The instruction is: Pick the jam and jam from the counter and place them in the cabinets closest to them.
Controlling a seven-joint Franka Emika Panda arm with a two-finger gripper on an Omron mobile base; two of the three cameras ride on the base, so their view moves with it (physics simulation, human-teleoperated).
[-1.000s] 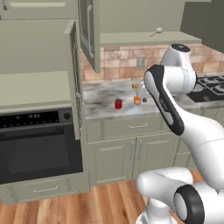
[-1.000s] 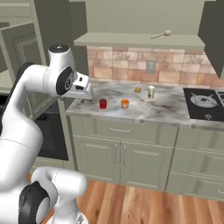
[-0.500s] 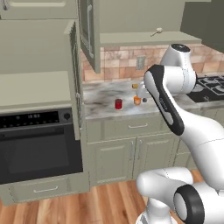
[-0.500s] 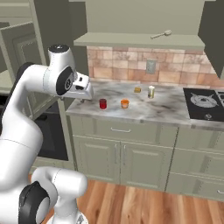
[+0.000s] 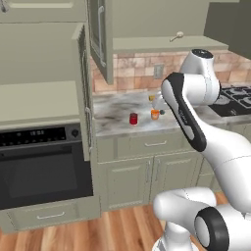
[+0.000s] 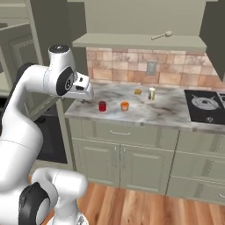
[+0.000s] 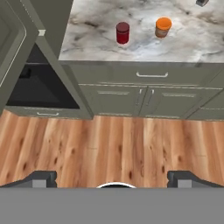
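Standing upright: red jam [image 7: 123,33], orange jam [image 7: 163,27].

Two jam jars [image 7: 123,33] [image 7: 163,27] stand side by side on the counter [image 7: 192,41].

Left base view: set behind the arm on its left, facing forward and slightly down, taking in the oven [image 5: 41,162], an open cabinet door [image 5: 99,37] and the marble tabletop [image 5: 115,115] at middle distance. Right base view: behind on the right, same tabletop [image 6: 171,110] plus a stove [image 6: 205,104]. Shared by both: red jam jar [image 5: 133,118] [image 6: 102,106], orange jam jar [image 5: 155,114] [image 6: 125,106]. Hand view: high, looking steeply down over the wooden floor [image 7: 109,148], tabletop edge and both jars [image 7: 123,33] [image 7: 163,27] far off.
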